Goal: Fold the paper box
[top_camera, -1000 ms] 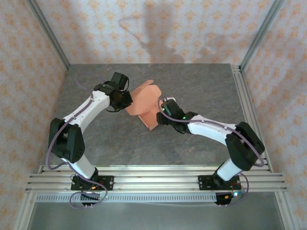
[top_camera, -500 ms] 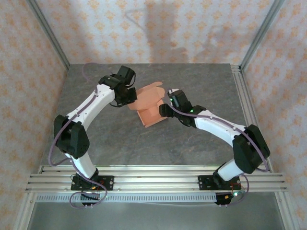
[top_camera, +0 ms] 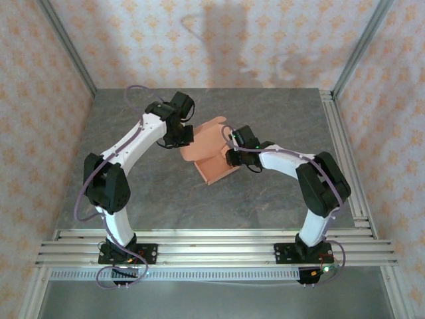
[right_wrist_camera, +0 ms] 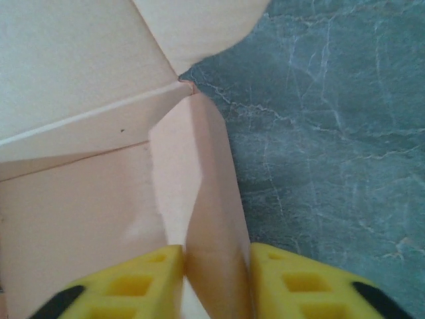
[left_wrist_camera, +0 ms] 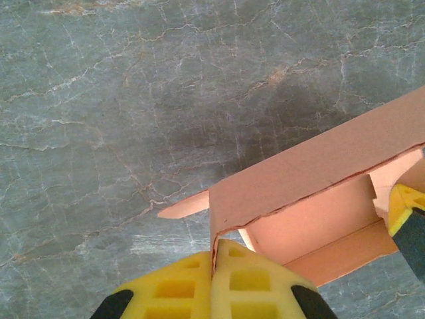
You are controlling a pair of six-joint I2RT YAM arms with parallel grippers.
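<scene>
Left jaws are pinching the box [top_camera: 211, 159] edge, anchoring it; right jaws are closing on a wall fold, probably to crease it.

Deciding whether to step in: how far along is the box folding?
Done: the salmon-orange card paper box has some walls raised. In hand: the left gripper pinches one wall's edge, and the right gripper is closing on a folded side flap. Left: the rounded flap at the far end is open, untucked.
</scene>
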